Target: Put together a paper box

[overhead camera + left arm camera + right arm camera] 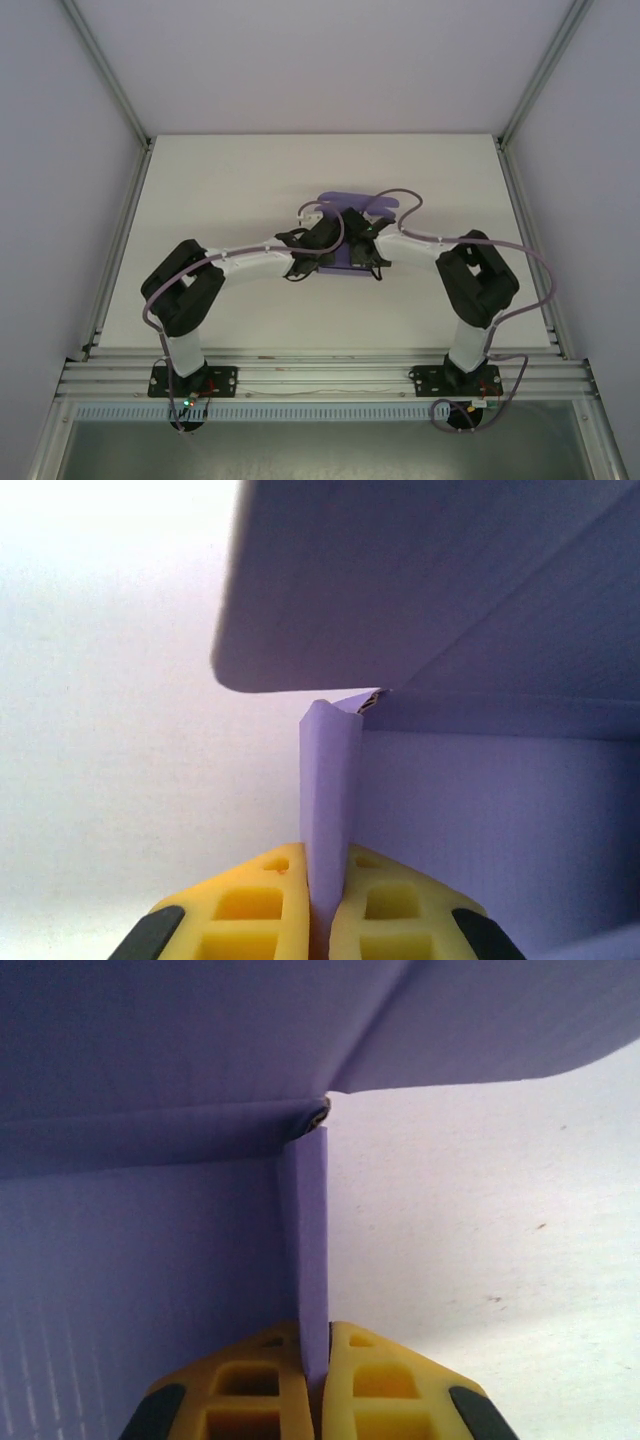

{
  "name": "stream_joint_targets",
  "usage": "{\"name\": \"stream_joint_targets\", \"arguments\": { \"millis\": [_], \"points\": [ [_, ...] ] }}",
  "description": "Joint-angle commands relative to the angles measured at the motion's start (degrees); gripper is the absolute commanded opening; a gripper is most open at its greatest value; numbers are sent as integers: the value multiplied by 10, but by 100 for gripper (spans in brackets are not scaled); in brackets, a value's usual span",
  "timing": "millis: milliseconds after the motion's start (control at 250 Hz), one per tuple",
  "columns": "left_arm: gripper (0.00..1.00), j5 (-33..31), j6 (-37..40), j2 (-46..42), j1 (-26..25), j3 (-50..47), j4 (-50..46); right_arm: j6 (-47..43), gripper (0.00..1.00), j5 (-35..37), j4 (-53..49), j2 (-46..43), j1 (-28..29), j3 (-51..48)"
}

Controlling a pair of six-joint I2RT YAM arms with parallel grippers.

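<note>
The purple paper box (345,205) lies at the middle of the white table, partly folded, with both arms meeting over it. My left gripper (327,880) is shut on an upright side wall of the paper box (330,780), yellow fingers (250,910) pressed on both faces. A purple panel (430,580) overhangs that corner. My right gripper (318,1360) is shut on the opposite upright wall of the paper box (305,1250), pinching its thin edge. From above, the left gripper (322,240) and right gripper (362,242) sit close together and hide most of the card.
The white table (220,190) is bounded by aluminium frame rails (320,375) at the near edge and posts at the back corners. Purple-grey cables (520,260) loop from both arms. Bare tabletop (500,1220) lies beside the box.
</note>
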Motion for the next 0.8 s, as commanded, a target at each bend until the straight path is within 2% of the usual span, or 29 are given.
{"name": "stream_joint_targets", "arguments": {
  "millis": [0,164,412,576,716,795],
  "points": [
    [1,-49,4,-39,1,24,-32,42,0,138,-122,29,-6,-1],
    [1,-46,10,-24,1,36,-38,7,0,75,-18,-14,-6,-30],
    [1,-22,-2,-11,2,3,-5,-19,32,-58,194,-128,-26,-113],
    [2,-17,-1,-1,2,-9,4,-19,48,-89,244,-197,-41,-149],
    [2,-10,-3,6,2,-13,8,-27,68,-105,283,-254,-48,-181],
    [3,-4,-1,8,3,-14,12,-23,75,-104,287,-278,-53,-195]
  ]
}}
